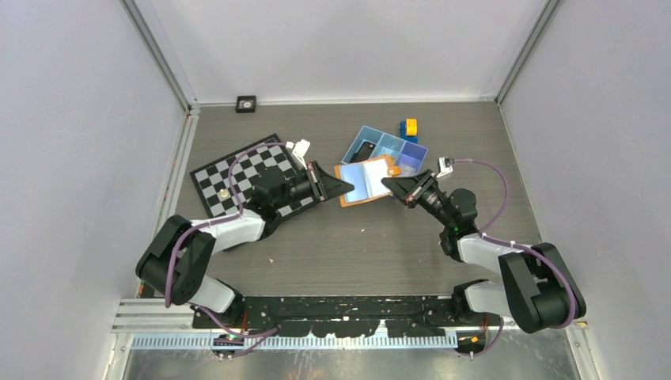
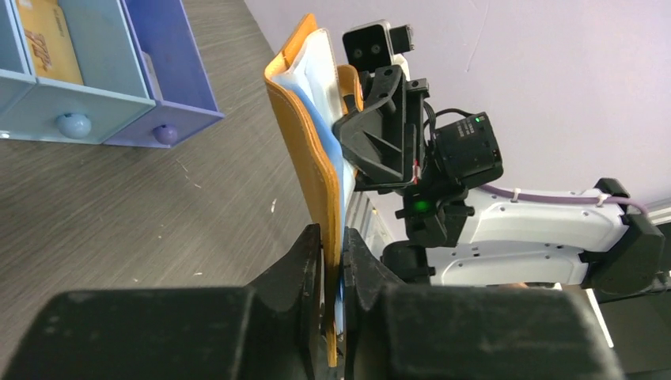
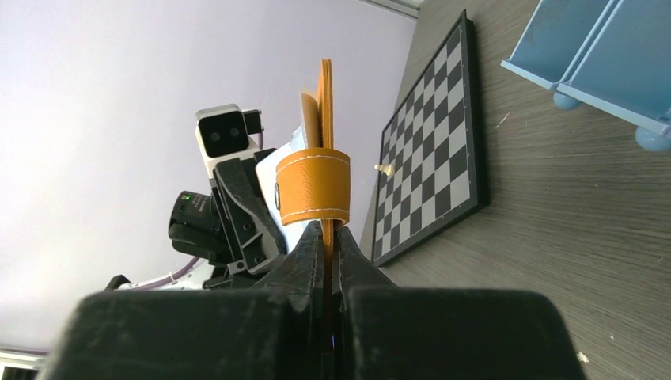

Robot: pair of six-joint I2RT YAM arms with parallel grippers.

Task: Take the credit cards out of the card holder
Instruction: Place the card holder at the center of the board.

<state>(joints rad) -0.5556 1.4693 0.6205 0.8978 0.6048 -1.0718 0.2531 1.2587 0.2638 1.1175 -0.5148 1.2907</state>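
- left gripper clamped on card holder edge
- right gripper pinching opposite edge, just under the tab
- card holder lies open, centre of top view, just below blue tray
- orange card in tray, upper left of left wrist view: print unreadable

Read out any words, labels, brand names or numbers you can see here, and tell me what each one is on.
No text can be read in any view.
Yellow card in the blue tray: faint print, too blurred to read.
Orange card holder: no lettering shows.
Chessboard: plain squares, no markings visible.
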